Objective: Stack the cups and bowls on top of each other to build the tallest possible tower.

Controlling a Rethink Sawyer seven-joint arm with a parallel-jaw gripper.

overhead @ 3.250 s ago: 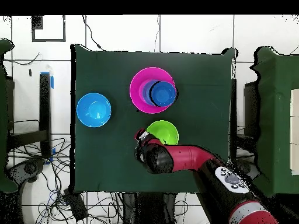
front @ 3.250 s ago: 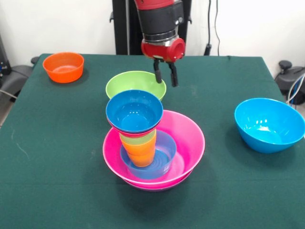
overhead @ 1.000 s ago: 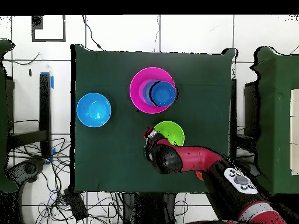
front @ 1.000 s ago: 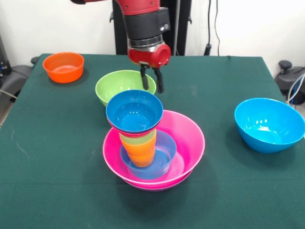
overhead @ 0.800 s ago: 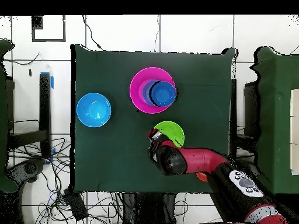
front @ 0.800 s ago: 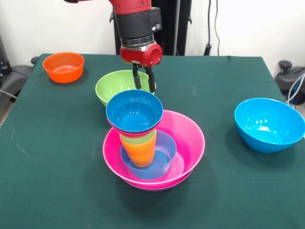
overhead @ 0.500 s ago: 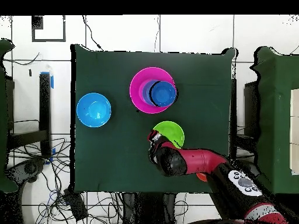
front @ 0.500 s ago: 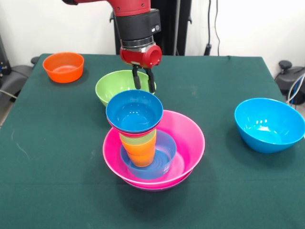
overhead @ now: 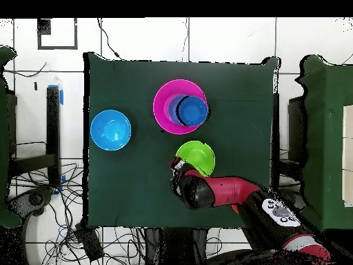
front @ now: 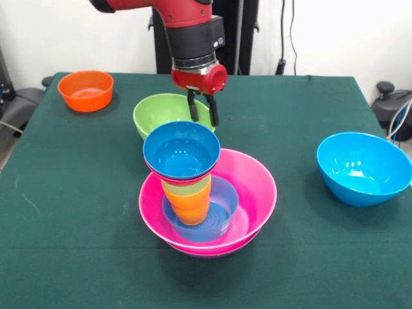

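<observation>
The tower stands mid-table: a wide pink bowl (front: 257, 187) over a purple one holds a light-blue small bowl (front: 223, 207), an orange cup (front: 191, 207), a light green cup (front: 188, 188), a thin red bowl (front: 183, 181) and a dark-blue bowl (front: 181, 152) on top. Behind the tower sits a lime green bowl (front: 161, 113). My gripper (front: 202, 111) straddles its right rim, one finger inside and one outside, wide open. From above, the gripper (overhead: 176, 165) is at the edge of the lime green bowl (overhead: 196, 156), below the pink bowl (overhead: 164, 107).
A sky-blue large bowl (front: 364, 168) stands alone at the right, seen from above at the left (overhead: 110, 130). A small orange bowl (front: 85, 90) sits at the far left corner; the arm covers it in the overhead view.
Over three seconds the gripper dragged the lime green bowl leftward in the front view. In the last half second both came back slightly to the right.
</observation>
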